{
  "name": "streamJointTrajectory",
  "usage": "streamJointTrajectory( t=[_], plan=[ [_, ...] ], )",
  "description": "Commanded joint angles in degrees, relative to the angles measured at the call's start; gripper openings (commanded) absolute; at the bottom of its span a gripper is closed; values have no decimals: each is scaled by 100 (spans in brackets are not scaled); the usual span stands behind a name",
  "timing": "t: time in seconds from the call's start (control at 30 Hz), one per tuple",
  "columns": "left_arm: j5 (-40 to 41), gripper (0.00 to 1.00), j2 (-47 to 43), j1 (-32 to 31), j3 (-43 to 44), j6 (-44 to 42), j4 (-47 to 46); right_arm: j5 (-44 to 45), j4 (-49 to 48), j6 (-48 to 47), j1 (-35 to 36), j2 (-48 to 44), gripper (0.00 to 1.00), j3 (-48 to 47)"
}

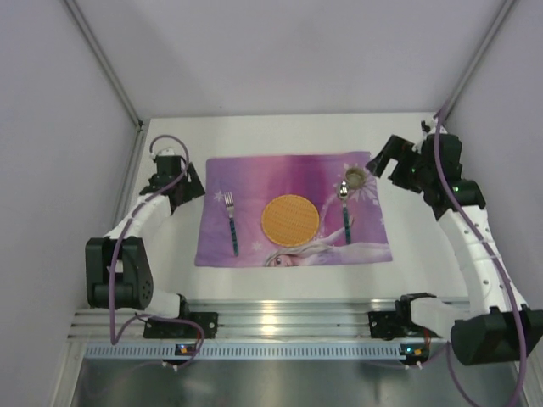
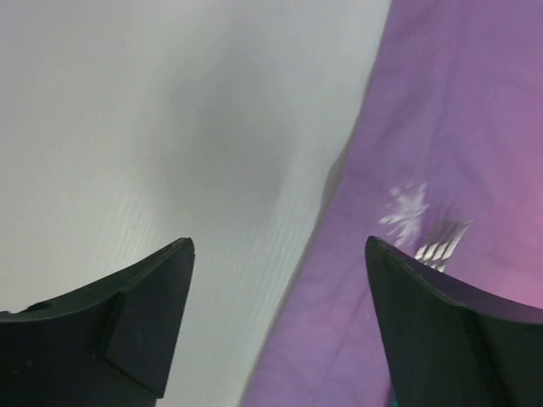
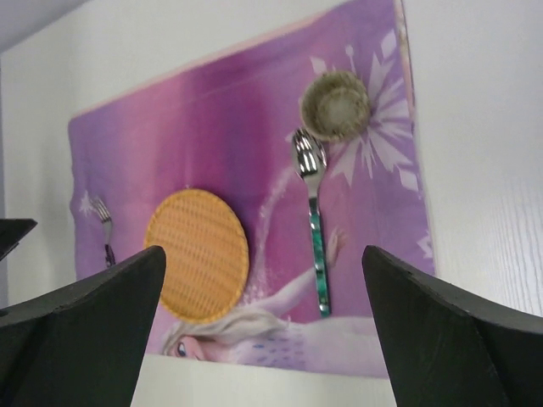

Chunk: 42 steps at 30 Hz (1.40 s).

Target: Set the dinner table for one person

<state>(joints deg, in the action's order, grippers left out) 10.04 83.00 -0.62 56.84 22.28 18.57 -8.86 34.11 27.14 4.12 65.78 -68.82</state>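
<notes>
White-walled enclosure, white dinner table [image 1: 280, 284] as floor of the cell, ribbed rail along near edge. Bears a purple placemat [image 1: 254, 174] at centre; on it, left to right: fork [image 1: 232, 222], round woven orange plate [image 1: 290, 220], spoon [image 1: 345, 212], with small round cup [image 1: 355, 176] just beyond the spoon's bowl (touching or not: cannot tell). Left gripper [image 2: 278, 248] spread wide and empty, hanging low over the mat's left edge, near the fork tines. Right gripper [image 3: 263, 254] likewise spread and empty, held high beside the mat's far right corner. Judged: setting substantially laid, step in hand a withdrawal or final check. Recommended: lift left gripper straight up before swinging away, to avoid catching the mat's edge and dragging the fork; keep right wrist high past the cup; leave cutlery parallel beside the plate
</notes>
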Motion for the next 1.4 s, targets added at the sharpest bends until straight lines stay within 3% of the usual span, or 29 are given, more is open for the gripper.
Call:
streamJointTrajectory(
  t=[0.0,0.1,0.23,0.33,0.4,0.43,0.6,0.63,0.7,0.77,1.17,1.37],
  plan=[
    [-160,84,-73,18,-989,-575,-1626,227,288,55,71,-676,100,728],
    [-582,83,-275,18,-1797,-1111,-3075,148,403,29,133,-1520,100,1273],
    [-327,87,-302,27,-2624,-1585,-4780,113,596,37,142,-2419,100,1687],
    [-1369,84,22,18,-3160,-2172,-6379,104,772,20,142,-2929,100,1731],
    [-1583,84,356,1,-3206,-2176,-6663,122,913,-15,133,-3184,100,1653],
    [-1550,83,453,9,-3214,-2271,-6786,130,957,-50,150,-3255,100,1626],
    [-838,98,664,18,-3696,-1930,-7551,17,1168,-226,142,-3527,100,1477],
    [-776,98,865,18,-3924,-1973,-8605,-27,1134,-235,142,-3554,100,1476],
    [-767,99,710,18,-3734,-1904,-7863,-37,1054,-139,150,-3563,100,1476],
    [-741,99,787,18,-3863,-1973,-8262,-159,1028,-103,185,-3485,100,1468],
    [-758,98,726,18,-3865,-1965,-8141,-703,26,415,317,-3484,100,2100],
    [-749,99,726,18,-3865,-1965,-8141,-671,131,-365,651,-3747,100,2434]
  ],
)
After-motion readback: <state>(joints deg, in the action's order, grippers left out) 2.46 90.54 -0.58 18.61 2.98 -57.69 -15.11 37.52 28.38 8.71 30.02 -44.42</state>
